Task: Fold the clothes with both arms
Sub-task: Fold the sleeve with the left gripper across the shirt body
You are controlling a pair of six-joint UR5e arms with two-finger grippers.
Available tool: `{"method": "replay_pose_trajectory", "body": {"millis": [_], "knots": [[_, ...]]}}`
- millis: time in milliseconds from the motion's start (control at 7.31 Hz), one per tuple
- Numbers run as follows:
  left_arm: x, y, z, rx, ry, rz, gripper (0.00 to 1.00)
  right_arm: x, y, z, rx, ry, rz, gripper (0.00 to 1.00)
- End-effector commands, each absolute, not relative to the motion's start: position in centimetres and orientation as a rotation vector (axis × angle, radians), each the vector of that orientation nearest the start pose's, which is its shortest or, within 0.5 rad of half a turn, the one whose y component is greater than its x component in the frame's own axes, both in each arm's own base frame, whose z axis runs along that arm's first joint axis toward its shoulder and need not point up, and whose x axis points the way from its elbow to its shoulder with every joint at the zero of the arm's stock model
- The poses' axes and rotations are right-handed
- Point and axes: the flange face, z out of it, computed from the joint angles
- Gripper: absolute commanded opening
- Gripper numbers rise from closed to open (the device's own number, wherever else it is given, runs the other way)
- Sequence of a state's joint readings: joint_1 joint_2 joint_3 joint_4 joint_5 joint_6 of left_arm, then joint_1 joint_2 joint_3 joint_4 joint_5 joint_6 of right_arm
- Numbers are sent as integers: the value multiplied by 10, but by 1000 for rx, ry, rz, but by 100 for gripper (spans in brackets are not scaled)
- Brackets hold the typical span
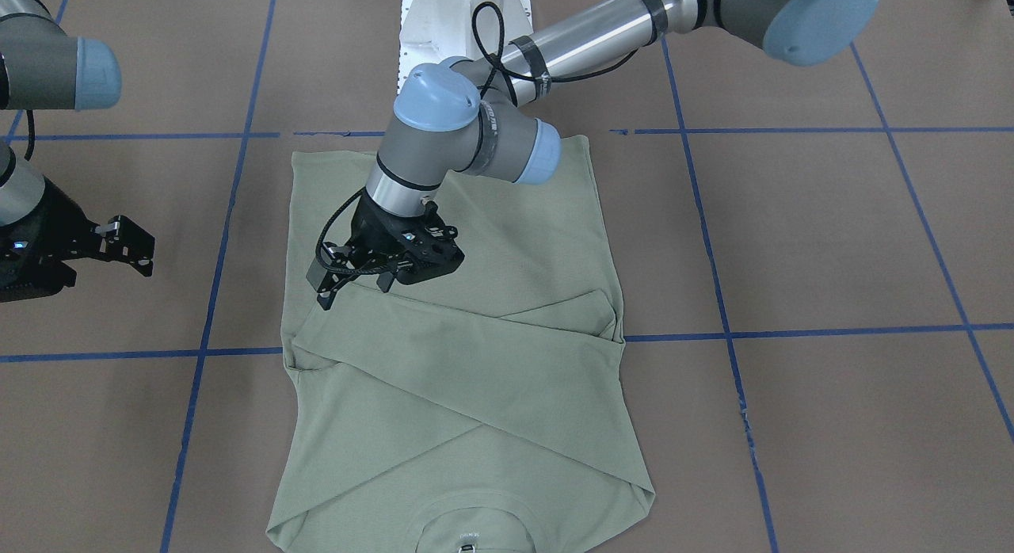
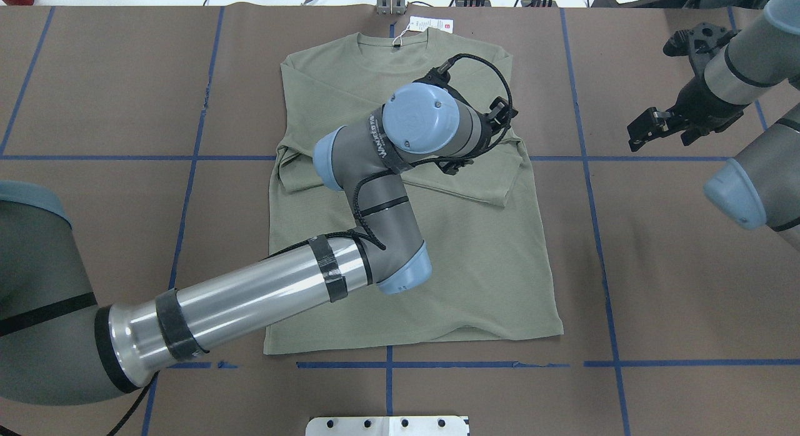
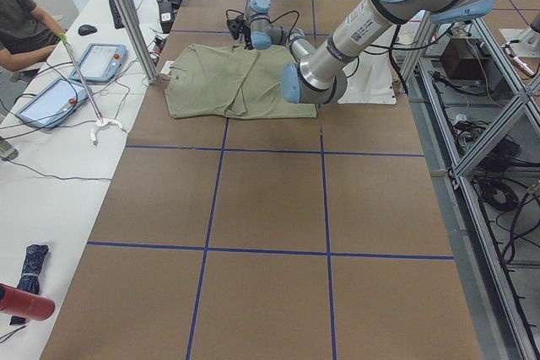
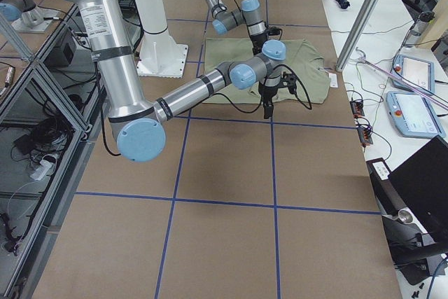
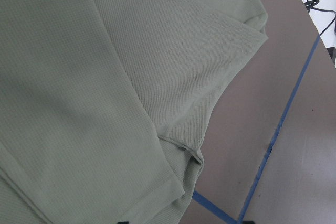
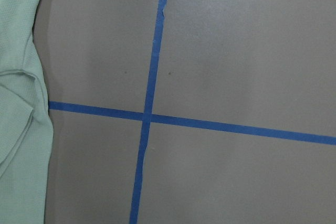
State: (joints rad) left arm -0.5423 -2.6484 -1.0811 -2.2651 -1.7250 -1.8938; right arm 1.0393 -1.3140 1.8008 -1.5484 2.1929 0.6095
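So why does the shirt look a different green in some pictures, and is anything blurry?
Right wrist view: the shirt looks paler, mintier, probably camera colour balance; soft shadows mottle the table. Left wrist view: the weave is sharp, dimmer at left. Front-facing view: glare streaks the silver tube of the left arm; nothing looks blurred.

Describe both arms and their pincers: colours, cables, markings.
The left arm and right arm are grey jointed segments with silver tubes and light blue joint caps. Black tape bands wrap the left arm's silver tube, a black cable loops along it, and a black band with white lettering rings its wrist. The left pincer and right pincer are black and two-fingered.
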Motion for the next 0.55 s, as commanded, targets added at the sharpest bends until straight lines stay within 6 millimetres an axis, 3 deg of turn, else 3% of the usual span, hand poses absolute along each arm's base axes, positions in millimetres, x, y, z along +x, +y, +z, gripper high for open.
{"method": "replay_pose_trajectory", "body": {"millis": [0,137,274,410], "knots": [[585,-507,132,62,1190,-495,100,-256,-516,407,110,-857,-22,100],[534,-482,165,120,1159,-416,100,-281,-489,409,118,-912,2,100],[493,-456,196,164,1131,-344,100,-312,-453,399,99,-921,48,100],[459,-436,215,180,1129,-318,100,-336,-406,399,103,-896,41,100]]}}
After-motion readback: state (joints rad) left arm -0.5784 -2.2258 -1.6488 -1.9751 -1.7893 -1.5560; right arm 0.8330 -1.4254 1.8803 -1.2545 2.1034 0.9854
